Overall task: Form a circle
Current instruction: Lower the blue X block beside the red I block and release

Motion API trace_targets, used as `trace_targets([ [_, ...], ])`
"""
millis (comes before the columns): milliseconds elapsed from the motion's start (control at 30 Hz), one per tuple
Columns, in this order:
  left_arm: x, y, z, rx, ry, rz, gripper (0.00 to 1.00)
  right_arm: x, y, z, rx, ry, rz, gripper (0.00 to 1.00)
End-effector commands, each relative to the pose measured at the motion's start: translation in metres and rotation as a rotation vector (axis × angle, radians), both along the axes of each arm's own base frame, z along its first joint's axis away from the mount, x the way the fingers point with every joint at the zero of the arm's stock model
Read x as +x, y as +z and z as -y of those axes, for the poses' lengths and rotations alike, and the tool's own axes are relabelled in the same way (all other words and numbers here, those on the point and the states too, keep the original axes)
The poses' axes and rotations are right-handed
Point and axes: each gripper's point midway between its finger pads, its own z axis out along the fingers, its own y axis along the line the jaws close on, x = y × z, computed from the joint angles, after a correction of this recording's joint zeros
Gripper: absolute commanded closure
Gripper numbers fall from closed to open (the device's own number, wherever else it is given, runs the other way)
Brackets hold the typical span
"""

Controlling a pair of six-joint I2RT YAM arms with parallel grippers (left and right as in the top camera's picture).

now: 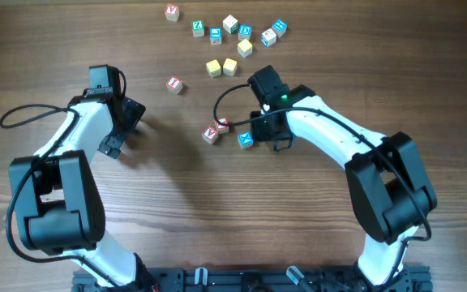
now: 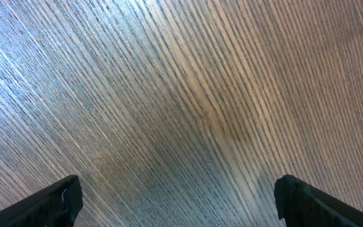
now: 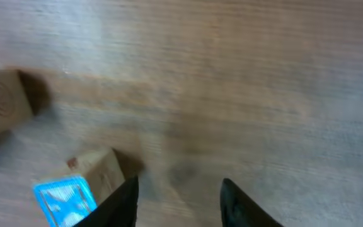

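status: right gripper (image 3: 178, 203) stands part-open, empty, beside the blue-lettered cube (image 1: 246, 139) we read as set near two red-lettered cubes (image 1: 211, 135) to start the circle (image 1: 223, 125) mid table (image 1: 177, 203); left gripper (image 2: 178, 197) hangs wide open, aside.

We see the overhead view bright, even and sharp, with a long, broad soft shadow on the table (image 1: 217, 211). At the left wrist a cold glare washes the table's left part; at the right wrist everything is blurred, the blue-lettered cube (image 3: 65, 200) smeared.
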Motion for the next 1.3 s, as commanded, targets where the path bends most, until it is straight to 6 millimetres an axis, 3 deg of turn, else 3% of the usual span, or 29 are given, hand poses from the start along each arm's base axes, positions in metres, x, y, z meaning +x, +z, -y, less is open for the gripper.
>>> trace_targets([
  [0,-0.004,-0.005,-0.003,0.013,0.008,-0.018,0.0,-0.012,0.012,-0.012,0.077,0.021,-0.045,0.61],
  [233,-0.004,-0.005,-0.003,0.013,0.008,-0.018,0.0,-0.034,0.011,-0.024,0.115,0.05,-0.126,0.66],
  [700,-0.004,-0.005,-0.003,0.013,0.008,-0.018,0.0,-0.018,0.015,-0.036,0.161,0.03,-0.061,0.65],
  [1067,-0.004,-0.005,-0.003,0.013,0.008,-0.018,0.0,-0.033,0.016,-0.041,0.202,0.023,-0.136,0.65],
  [1267,-0.004,-0.005,-0.003,0.013,0.008,-0.018,0.0,-0.035,0.018,-0.06,0.223,0.066,-0.103,0.64],
])
